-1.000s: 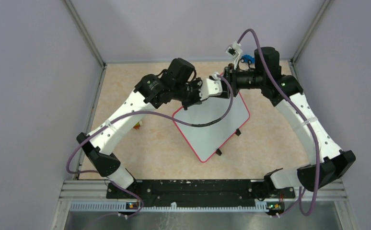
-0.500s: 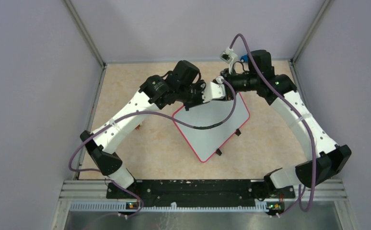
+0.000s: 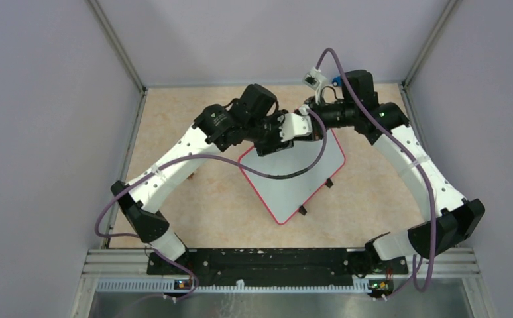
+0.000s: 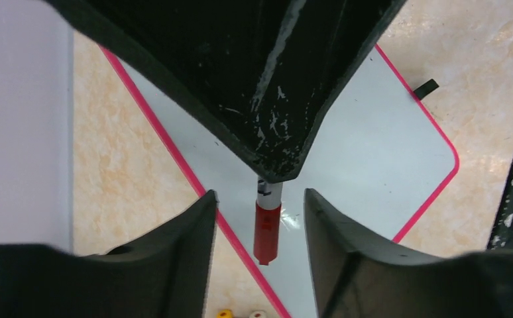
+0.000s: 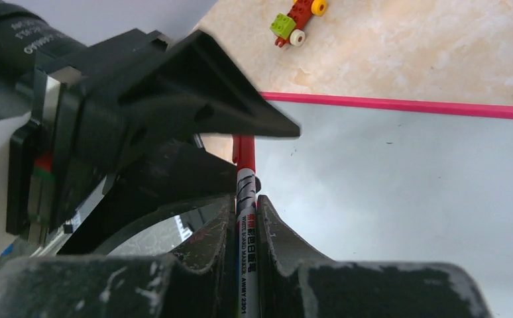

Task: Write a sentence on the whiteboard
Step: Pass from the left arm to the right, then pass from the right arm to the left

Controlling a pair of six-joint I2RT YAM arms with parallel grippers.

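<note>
between the fingers of the right pincer (image 5: 247,202) sits a whiteboard marker (image 5: 246,265), clamped tight around its white barrel. just past those fingertips the marker's red cap (image 4: 267,232) sticks out into the gap of the left pincer (image 4: 259,195), whose two fingers (image 4: 174,245) stand apart on either side of the cap, not touching it. beneath both pincers the whiteboard (image 4: 373,146) lies flat on the beige tabletop (image 3: 201,199), its pink frame passing under the cap's tip. beyond the board's edge, well apart from the right pincer, a small toy brick car (image 5: 297,20) rests on the tabletop.
</note>
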